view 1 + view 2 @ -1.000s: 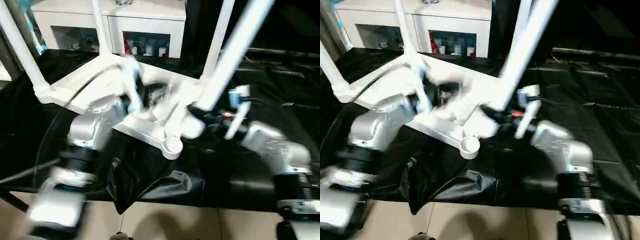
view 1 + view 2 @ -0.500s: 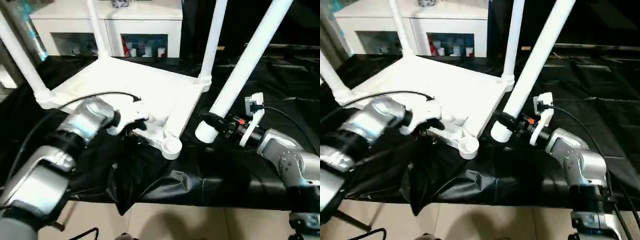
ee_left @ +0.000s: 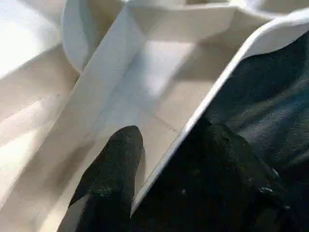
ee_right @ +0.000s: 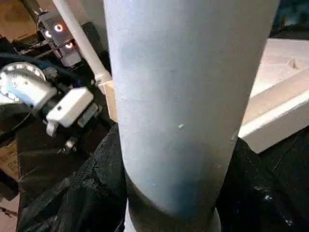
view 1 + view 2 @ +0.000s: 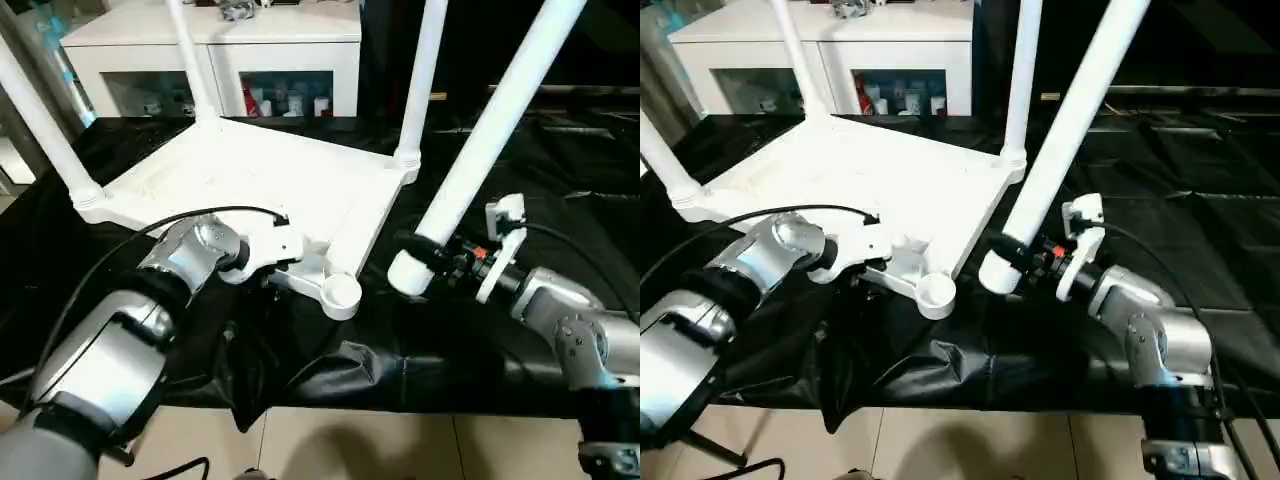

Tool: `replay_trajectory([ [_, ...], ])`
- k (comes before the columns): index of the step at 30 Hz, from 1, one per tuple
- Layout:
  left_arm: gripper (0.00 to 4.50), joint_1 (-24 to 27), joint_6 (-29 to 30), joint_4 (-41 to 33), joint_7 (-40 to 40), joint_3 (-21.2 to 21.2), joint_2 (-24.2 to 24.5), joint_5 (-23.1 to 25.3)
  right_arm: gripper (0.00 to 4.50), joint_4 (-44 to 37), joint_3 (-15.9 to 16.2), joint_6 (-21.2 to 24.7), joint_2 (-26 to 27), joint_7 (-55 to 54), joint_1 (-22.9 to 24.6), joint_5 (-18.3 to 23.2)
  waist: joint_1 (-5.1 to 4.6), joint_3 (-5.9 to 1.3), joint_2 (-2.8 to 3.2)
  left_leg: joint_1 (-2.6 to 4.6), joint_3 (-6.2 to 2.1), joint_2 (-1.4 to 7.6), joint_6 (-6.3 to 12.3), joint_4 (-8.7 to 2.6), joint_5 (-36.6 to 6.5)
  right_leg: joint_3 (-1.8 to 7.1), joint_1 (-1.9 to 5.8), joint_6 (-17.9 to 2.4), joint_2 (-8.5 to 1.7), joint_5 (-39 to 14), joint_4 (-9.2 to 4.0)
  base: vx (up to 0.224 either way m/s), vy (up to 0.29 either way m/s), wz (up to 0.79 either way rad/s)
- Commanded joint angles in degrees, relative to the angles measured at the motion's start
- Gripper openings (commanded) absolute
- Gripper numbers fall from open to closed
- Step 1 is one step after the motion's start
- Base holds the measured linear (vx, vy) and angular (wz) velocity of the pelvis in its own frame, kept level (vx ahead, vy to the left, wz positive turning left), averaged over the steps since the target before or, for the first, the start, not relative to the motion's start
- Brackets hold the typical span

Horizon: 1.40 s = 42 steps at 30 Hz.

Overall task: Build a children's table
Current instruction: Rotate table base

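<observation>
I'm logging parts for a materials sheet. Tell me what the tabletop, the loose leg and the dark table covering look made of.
Tabletop: apparently moulded plastic, matte white, with ribs and a round corner socket.
Loose leg: seemingly plastic tube, smooth white, soft sheen.
Covering: probably thin plastic sheeting, glossy black, creased and bunched at the edge.

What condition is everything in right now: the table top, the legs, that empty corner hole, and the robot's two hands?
Table top: upside down on the black cloth, underside up.
Three fitted legs: upright in corner sockets.
Fourth leg: loose, tilted, lower end beside the table.
Near corner socket: empty.
Left hand: fingers straddling the table's rim.
Right hand: shut on the fourth leg near its lower end.
</observation>
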Motion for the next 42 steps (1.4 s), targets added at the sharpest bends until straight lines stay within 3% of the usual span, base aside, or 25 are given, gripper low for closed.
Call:
replay_trajectory([
  [1, 2.17, -0.7, 1.0, 1.1, -2.8, 0.4, -0.2, 0.1, 1.9, -1.2, 0.2, 0.3, 0.1, -0.3, -0.4, -0.4, 0.06, -4.74, -0.23, 0.7, -0.09, 0.03, 1.1, -3.87, -12.5, 1.52, 3.9, -11.2, -2.7, -17.2, -4.86, 0.0, 0.0, 0.0],
  [6, 1.75, -0.7, 2.4, 0.7, -6.8, -0.5, -0.3, 0.9, 1.9, -0.2, 1.3, -0.3, 0.2, -0.7, -0.9, -1.7, 0.18, -4.78, -0.44, 0.55, -0.02, 0.05, 1.66, -3.82, -11.0, 1.63, 3.95, -11.7, -2.86, -16.1, -4.63, 0.0, 0.0, 0.0],
  [7, 1.75, -0.4, 2.8, 0.2, -10.4, -1.8, 0.1, 1.7, 1.9, 0.5, 1.7, -0.7, 0.2, -0.5, -1.2, -2.0, 0.17, -4.76, -0.71, 0.53, 0.01, 0.09, 1.79, -3.85, -10.7, 1.65, 3.95, -11.8, -2.87, -15.8, -4.59, 0.0, 0.0, 0.0],
  [9, 1.58, 0.0, 3.2, -0.6, -14.2, -3.2, 0.7, 2.9, 1.9, 1.4, 2.0, -1.0, 0.2, -0.4, -1.7, -2.2, 0.2, -4.69, -0.57, 0.57, -0.04, 0.24, 1.84, -3.95, -10.9, 1.74, 3.88, -11.8, -3.01, -16.2, -4.67, 0.0, 0.0, 0.0],
  [12, 1.32, 0.2, 3.1, -1.0, -14.8, -3.5, 0.9, 3.6, 1.9, 1.9, 2.3, -1.3, 0.0, -0.3, -2.2, -2.6, 0.24, -4.64, -0.58, 0.68, 0.04, 0.21, 1.8, -3.92, -11.2, 1.74, 3.82, -11.9, -3.03, -16.6, -4.65, 0.0, 0.0, 0.0],
  [17, 0.98, 1.3, 8.0, -2.8, -14.1, -1.5, 0.2, 2.0, 1.9, 3.2, 2.5, -2.0, 0.2, -0.5, -3.0, -3.4, 0.19, -4.51, -0.8, 0.67, 0.13, 0.27, 1.89, -3.95, -11.1, 1.77, 3.79, -12.0, -3.05, -17.7, -4.62, 0.0, 0.0, 0.0],
  [19, 0.93, 2.4, 14.9, -4.6, -10.4, 2.7, -1.5, -1.4, 1.9, 3.3, 2.2, -2.2, 0.6, -1.1, -2.9, -3.5, 0.08, -4.49, -0.81, 0.64, 0.17, 0.24, 2.02, -3.91, -11.1, 1.76, 3.8, -12.1, -3.01, -17.6, -4.65, 0.0, 0.0, 0.0],
  [22, 0.81, 3.5, 19.1, -6.5, -7.1, 6.2, -2.5, -3.5, 1.9, 3.2, 1.7, -2.2, 1.1, -1.9, -2.7, -3.0, -0.07, -4.55, -1.1, 0.39, 0.2, 0.03, 2.31, -3.82, -10.8, 1.62, 3.98, -12.1, -2.97, -18.2, -4.72, 0.0, 0.0, 0.0],
  [23, 0.77, 3.5, 19.1, -6.5, -7.1, 6.2, -2.5, -3.5, 1.9, 3.2, 1.7, -2.2, 1.1, -1.9, -2.7, -3.0, -0.11, -4.52, -1.06, 0.31, 0.16, -0.01, 2.35, -3.83, -10.6, 1.55, 4.04, -12.0, -2.96, -18.1, -4.6, 0.0, 0.0, 0.0],
  [24, 0.73, 4.0, 20.4, -7.1, -4.8, 7.7, -2.9, -4.0, 1.9, 3.1, 1.5, -2.2, 1.2, -2.3, -2.6, -2.9, -0.49, -4.49, -1.54, 0.01, 0.17, -0.23, 2.68, -3.83, -10.3, 1.42, 4.18, -10.9, -2.85, -19.4, -4.93, 0.0, 0.0, 0.0],
  [28, 0.51, 7.3, 20.7, -10.1, 6.2, 12.7, -5.2, -5.8, 1.9, 3.1, 0.0, -3.0, 2.4, -5.3, -1.5, -3.6, -1.34, -4.42, -1.36, 0.05, 0.18, -0.37, 3.08, -3.71, -10.3, 1.23, 4.0, -10.3, -2.66, -20.8, -5.19, 0.0, 0.0, 0.0],
  [32, 0.33, 9.5, 22.1, -13.5, 10.3, 14.7, -6.7, -6.1, 1.9, 4.0, -0.6, -3.7, 2.8, -7.0, -1.4, -4.3, -1.88, -4.5, -1.21, 0.13, 0.17, -0.34, 3.59, -3.73, -10.3, 1.19, 3.82, -9.8, -2.49, -21.1, -5.4, 0.0, 0.0, 0.0],
  [39, 0.02, 14.0, 10.4, -16.7, 10.2, 13.4, -7.7, -5.9, 1.9, 4.5, -1.2, -4.2, 3.2, -8.3, -1.4, -4.3, -1.99, -4.59, -1.13, 0.32, 0.13, -0.01, 4.49, -3.95, -10.5, 1.3, 3.6, -10.1, -2.55, -19.7, -5.56, 0.0, 0.0, 0.0],
  [40, 0.02, 14.6, 5.3, -16.5, 10.4, 13.2, -7.5, -5.5, 1.9, 4.4, -1.2, -4.3, 3.2, -8.3, -1.3, -4.4, -1.91, -4.7, -1.03, 0.47, 0.15, 0.21, 4.5, -3.95, -10.4, 1.45, 3.48, -10.7, -2.55, -17.4, -5.3, 0.0, 0.0, 0.0],
  [42, 0.02, 15.1, 0.7, -16.0, 9.9, 12.5, -6.9, -4.8, 1.9, 4.4, -1.2, -4.3, 3.3, -8.5, -1.3, -4.3, -1.87, -4.68, -1.29, 0.43, 0.24, 0.23, 4.36, -4.03, -10.6, 1.51, 3.57, -10.8, -2.57, -16.7, -5.13, 0.0, 0.0, 0.0],
])
